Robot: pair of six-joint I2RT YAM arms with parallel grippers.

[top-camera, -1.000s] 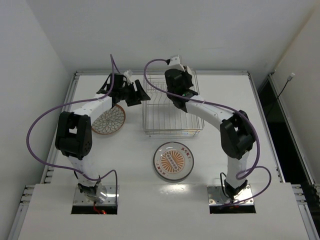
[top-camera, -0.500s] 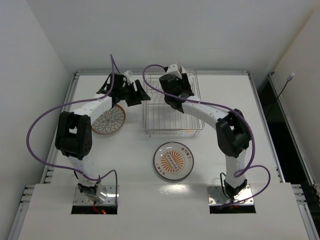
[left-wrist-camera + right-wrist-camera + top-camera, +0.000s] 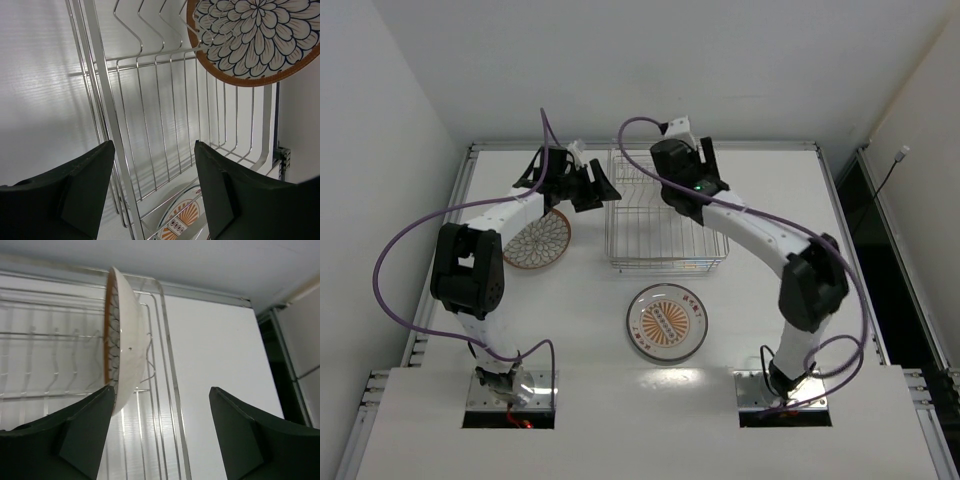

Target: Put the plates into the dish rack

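Looking down from the top view, the dish rack [image 3: 665,225] sits on the white bench [image 3: 570,300], towards its far side. One lattice plate [image 3: 537,240] lies flat just left of the rack, partly under the left arm [image 3: 505,210]. The sunburst plate [image 3: 667,321] lies flat on the rack's near side, apart from it. The right arm [image 3: 760,230] reaches over the rack's far end.

Over to the left wrist: the left fingers [image 3: 85,190] are spread wide, with only some rack wires between them. Through the wires, a second lattice plate [image 3: 255,40] stands up in the rack, and the sunburst plate peeks in at the bottom.

Right wrist now: the right fingers [image 3: 65,435] are wide apart too, gripping nothing. That second lattice plate stands on edge inside the rack, its lower rim just beside one finger.
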